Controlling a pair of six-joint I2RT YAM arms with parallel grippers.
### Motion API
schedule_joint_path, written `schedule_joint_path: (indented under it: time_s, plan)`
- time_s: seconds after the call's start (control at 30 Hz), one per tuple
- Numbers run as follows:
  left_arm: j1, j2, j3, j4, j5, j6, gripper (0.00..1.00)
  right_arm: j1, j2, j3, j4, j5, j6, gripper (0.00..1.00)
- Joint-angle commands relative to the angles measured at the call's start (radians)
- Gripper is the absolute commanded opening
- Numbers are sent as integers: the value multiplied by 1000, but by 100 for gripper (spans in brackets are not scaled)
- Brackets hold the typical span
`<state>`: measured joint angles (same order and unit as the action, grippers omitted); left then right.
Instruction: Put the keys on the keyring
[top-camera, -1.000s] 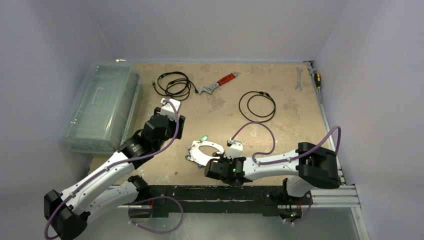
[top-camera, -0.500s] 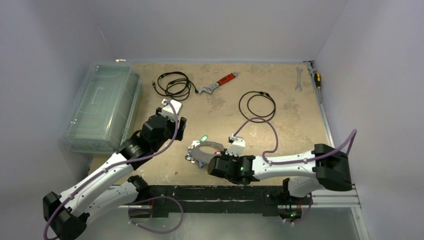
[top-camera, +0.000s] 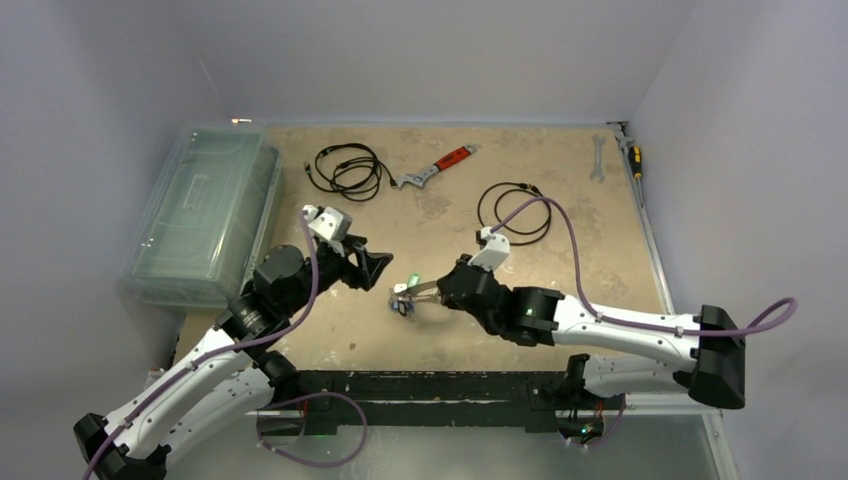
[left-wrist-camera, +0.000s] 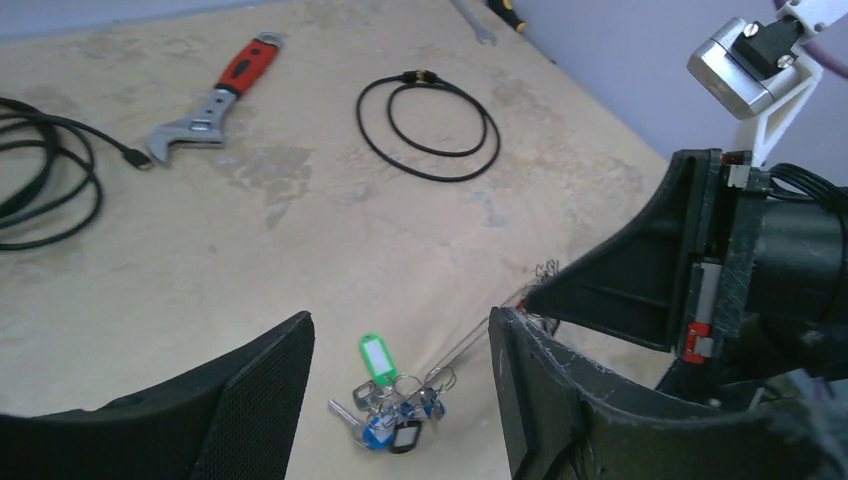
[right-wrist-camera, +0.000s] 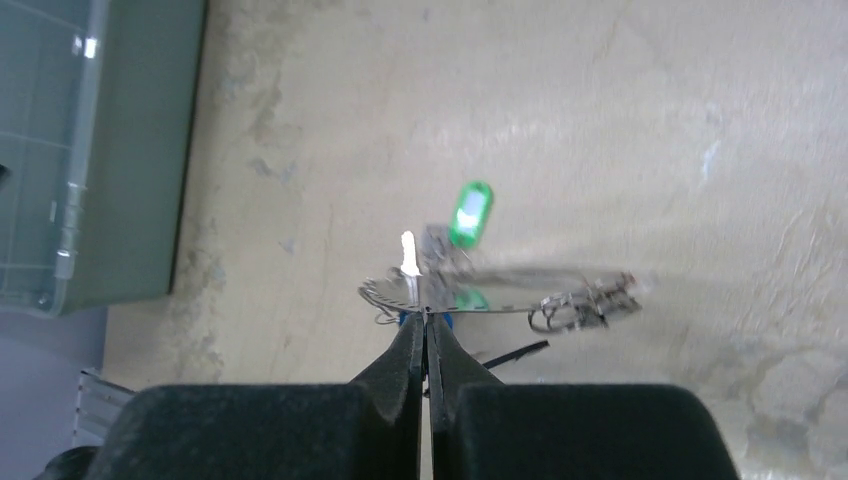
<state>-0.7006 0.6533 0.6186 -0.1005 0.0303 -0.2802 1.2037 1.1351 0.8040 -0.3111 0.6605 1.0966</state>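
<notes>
My right gripper (top-camera: 441, 289) is shut on the rim of the keyring (top-camera: 423, 292), a thin grey hoop that it holds tilted, seen edge-on in the right wrist view (right-wrist-camera: 520, 304). The hoop's low end reaches the table, and there the keys (left-wrist-camera: 392, 418) bunch together with blue and dark heads and a green tag (left-wrist-camera: 374, 357). Just left of the bunch, my left gripper (top-camera: 378, 268) stands open with nothing between its fingers (left-wrist-camera: 262, 390); in its wrist view the keys lie between them. The right gripper's tips (right-wrist-camera: 425, 322) pinch the hoop's near edge.
A clear plastic box (top-camera: 205, 215) stands at the table's left. Two black cable coils (top-camera: 348, 168) (top-camera: 514, 212) and a red-handled wrench (top-camera: 440, 165) lie further back. A spanner (top-camera: 598, 158) and a screwdriver (top-camera: 632, 155) rest by the right wall.
The right arm has swung out over the table and raised the keyring from flat to tilted, so the keys slid into a bunch. The left gripper has turned right to face them.
</notes>
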Motion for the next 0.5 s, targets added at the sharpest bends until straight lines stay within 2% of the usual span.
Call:
schedule_joint_path:
  time_s: [0.0,0.2,0.33,0.47]
  plan:
    - [3,11,-71,177,92,-268,64,-38,-37,55,124,-11,-195,0]
    - [-3,19,-173,397,168,-449,60,-106,-8,152,92,-33,-243,0]
    - [-38,19,-260,563,193,-432,54,-143,-11,190,93,-78,-256,0]
    - [-84,50,-331,751,200,-410,53,-154,-12,229,85,-109,-272,0]
